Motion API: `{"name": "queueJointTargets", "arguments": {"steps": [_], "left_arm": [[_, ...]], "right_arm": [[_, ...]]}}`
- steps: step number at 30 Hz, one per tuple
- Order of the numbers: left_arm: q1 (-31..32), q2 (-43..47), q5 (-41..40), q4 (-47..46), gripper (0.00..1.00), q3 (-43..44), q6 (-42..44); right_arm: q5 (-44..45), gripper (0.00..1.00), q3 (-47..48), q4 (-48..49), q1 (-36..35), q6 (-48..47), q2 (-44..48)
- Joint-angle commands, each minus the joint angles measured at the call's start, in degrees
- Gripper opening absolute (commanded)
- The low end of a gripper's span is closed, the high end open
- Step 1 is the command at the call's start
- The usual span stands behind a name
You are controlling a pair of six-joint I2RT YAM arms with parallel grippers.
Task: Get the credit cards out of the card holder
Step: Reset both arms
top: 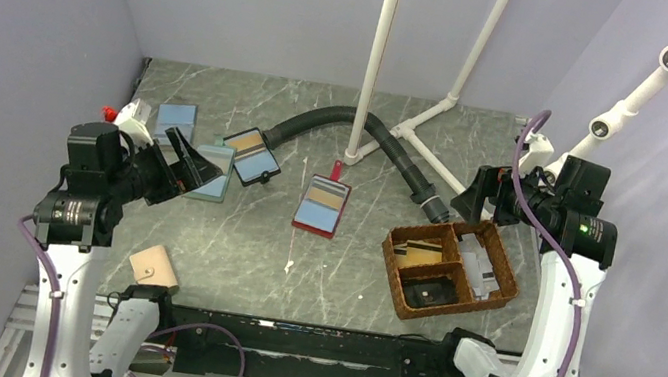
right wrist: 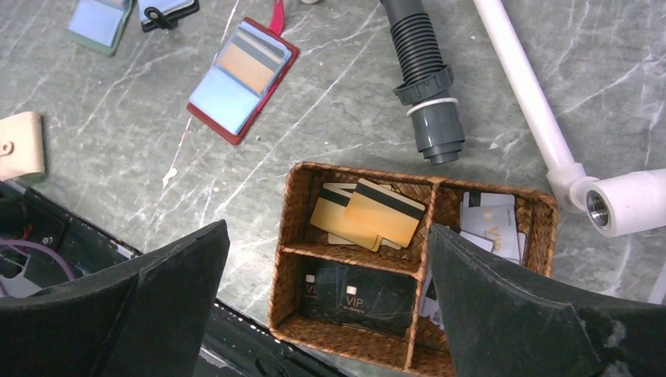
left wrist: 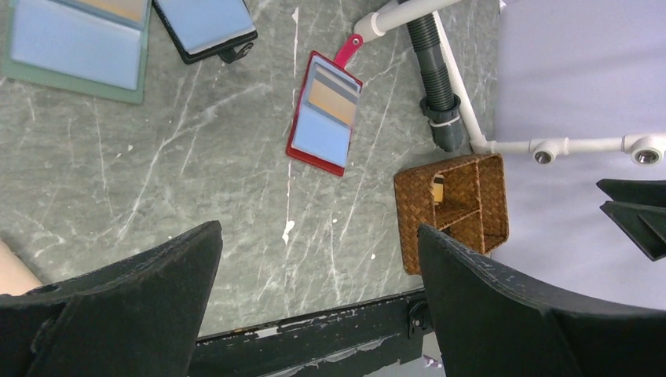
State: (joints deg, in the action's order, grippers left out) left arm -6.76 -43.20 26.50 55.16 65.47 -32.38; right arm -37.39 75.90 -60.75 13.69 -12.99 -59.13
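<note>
Far left: left gripper (top: 196, 159), released, fingers spread wide, nothing between them. Hangs just short of the holder (top: 214, 188) and to one side, hiding only part of it from above. In the left wrist view, the holder (left wrist: 75, 47) at the top-left corner, ahead of the fingers and off to one side, not between them. Calls, at a guess, for a short reach forward and sideways before any closing.

Long axis: roughly away from the arm bases, a little tilted. Looks flat and opened out: teal-green rim, pale blue-grey face, a strip of tan from the cards (left wrist: 118, 8) at the frame's edge. Count impossible to tell.

Just right of it: black holder (top: 251, 155), then red holder (top: 322, 205), neither wanted. Further right: basket (top: 405, 303).

Far right: right gripper (top: 466, 197), likewise released and bare, above the basket's far side, well apart from the holder. Left arm plainly the nearer, so likely the one to go.
</note>
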Motion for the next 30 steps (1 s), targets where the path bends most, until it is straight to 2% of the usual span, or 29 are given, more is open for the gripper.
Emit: {"name": "queueJointTargets", "arguments": {"steps": [1, 30], "left_arm": [[0.2, 0.8, 2.8, -1.9, 1.0, -0.6, 0.3], [0.4, -0.9, 7.1, -6.5, 0.99, -3.5, -0.3]], "right_arm": [[-2.4, 1.0, 0.1, 1.8, 0.6, 1.5, 0.0], [-4.1, 1.0, -1.7, 2.4, 2.7, 2.5, -1.8]]}}
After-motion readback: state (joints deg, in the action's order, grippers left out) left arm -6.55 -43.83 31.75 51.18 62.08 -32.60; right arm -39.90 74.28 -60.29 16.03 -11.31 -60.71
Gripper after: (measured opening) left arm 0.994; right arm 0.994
